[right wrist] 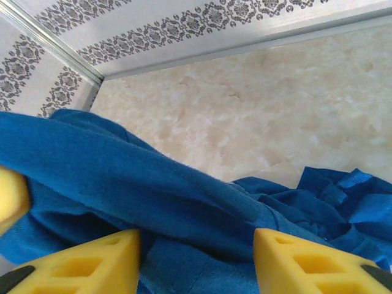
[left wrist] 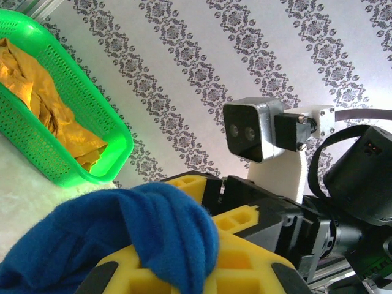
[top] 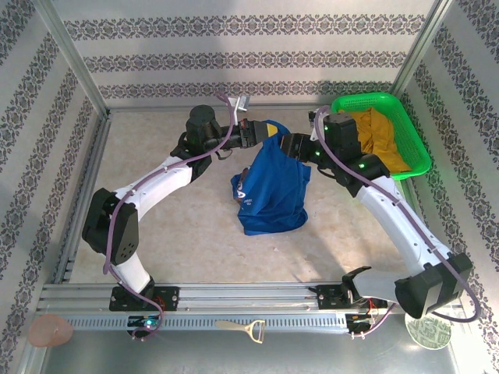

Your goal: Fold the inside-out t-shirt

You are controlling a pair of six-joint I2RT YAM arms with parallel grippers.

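Both arms reach across the table (top: 156, 234) to its far middle, where the inside-out t-shirt (top: 273, 187) hangs between them. Its top edge is lifted and the rest sags in a crumpled blue bunch onto the table surface. It is neither spread flat nor turned, so I judge that I am at the very start: getting hold of the shirt in two places so it can be opened out before any fold.

To the right, well apart from the shirt, the green basket (top: 413, 148) holds a mustard garment (top: 382, 136), which I leave alone.

My left gripper (top: 253, 132) is clamped on the shirt's upper edge; the left wrist view shows blue cloth bunched over its yellow pads. My right gripper (top: 290, 144) sits just beside it, at the same raised edge. In the right wrist view its yellow fingers (right wrist: 79, 260) stand apart with a band of blue cloth running across the gap, so I read it as not yet pinching.

Next, I think, the right jaws need to close on that band. Then the left gripper should open and let go, to leave the edge held by the right one.
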